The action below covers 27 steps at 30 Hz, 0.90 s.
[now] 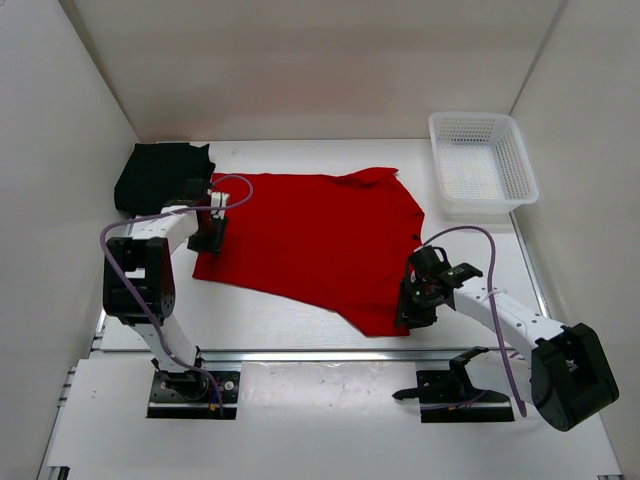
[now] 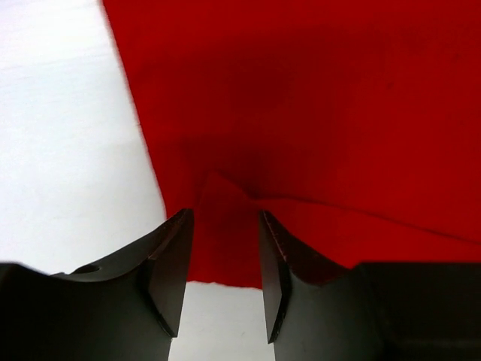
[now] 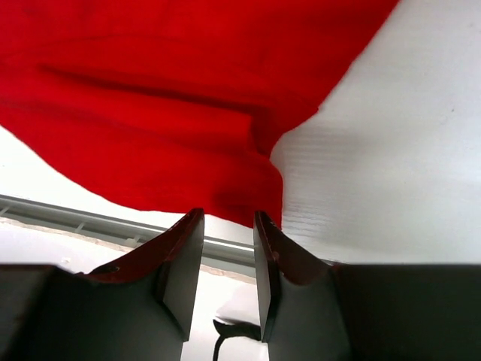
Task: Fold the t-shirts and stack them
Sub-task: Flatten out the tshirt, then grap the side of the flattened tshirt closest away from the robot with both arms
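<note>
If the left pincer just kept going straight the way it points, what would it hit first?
The red t-shirt: a raised fold at its edge lies right ahead of the left pincer, in line with its open gap. How near is hard to judge.

Bright diffuse light, soft shadows; wrist views blurry up close (top view sharp).

No legible text, label, brand, number or sign in any of the three views. Red t-shirt (image 1: 320,240): plain cloth, no print showing. Black t-shirt (image 1: 155,175): plain, no mark to read. White mesh basket (image 1: 478,160): no lettering to make out. Both wrist views: red cloth and bare worktop (image 2: 68,150) only, nothing written.
</note>
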Tool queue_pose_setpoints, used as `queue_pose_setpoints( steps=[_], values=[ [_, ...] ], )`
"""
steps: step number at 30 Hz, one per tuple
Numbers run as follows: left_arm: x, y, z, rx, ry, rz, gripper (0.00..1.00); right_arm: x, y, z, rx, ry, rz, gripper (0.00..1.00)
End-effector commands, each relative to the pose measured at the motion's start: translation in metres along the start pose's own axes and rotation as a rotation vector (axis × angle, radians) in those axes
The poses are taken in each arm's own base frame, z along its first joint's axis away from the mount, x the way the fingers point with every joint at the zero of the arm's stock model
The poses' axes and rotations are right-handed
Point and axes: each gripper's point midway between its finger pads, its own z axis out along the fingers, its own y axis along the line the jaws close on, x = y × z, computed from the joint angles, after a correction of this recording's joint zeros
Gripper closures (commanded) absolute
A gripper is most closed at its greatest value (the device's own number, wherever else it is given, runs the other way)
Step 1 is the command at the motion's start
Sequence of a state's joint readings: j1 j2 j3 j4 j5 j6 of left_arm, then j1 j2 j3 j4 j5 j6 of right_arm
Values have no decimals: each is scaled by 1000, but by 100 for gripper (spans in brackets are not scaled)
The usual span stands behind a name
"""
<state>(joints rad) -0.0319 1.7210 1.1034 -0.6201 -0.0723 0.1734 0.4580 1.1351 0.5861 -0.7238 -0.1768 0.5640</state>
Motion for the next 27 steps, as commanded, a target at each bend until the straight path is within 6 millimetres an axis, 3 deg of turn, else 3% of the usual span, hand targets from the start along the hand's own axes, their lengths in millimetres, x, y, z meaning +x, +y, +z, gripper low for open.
queue_pose_setpoints(
  steps=[1,5,8,10,15,20,22,27],
  values=[
    [-17,-10,-4,67,-61,-16,49,1,4,2,-24,-15,20,70],
    [-16,-18,4,81,-51,-5,48,3,2,3,-21,-5,20,69],
    [-6,-8,11,24,-22,8,51,1,3,2,-25,-8,13,68],
    [-12,-2,11,0,-47,7,54,3,2,2,-23,-3,21,68],
    [-17,-17,9,69,-53,23,74,1,3,4,-31,-7,17,68],
    [-5,-18,10,78,-15,33,93,2,2,6,-36,-1,26,67],
    [-9,-14,3,75,-29,44,98,2,2,6,-34,-2,29,64],
    [-21,-19,-26,113,-83,52,98,-4,5,7,-36,-6,13,52]
  ],
)
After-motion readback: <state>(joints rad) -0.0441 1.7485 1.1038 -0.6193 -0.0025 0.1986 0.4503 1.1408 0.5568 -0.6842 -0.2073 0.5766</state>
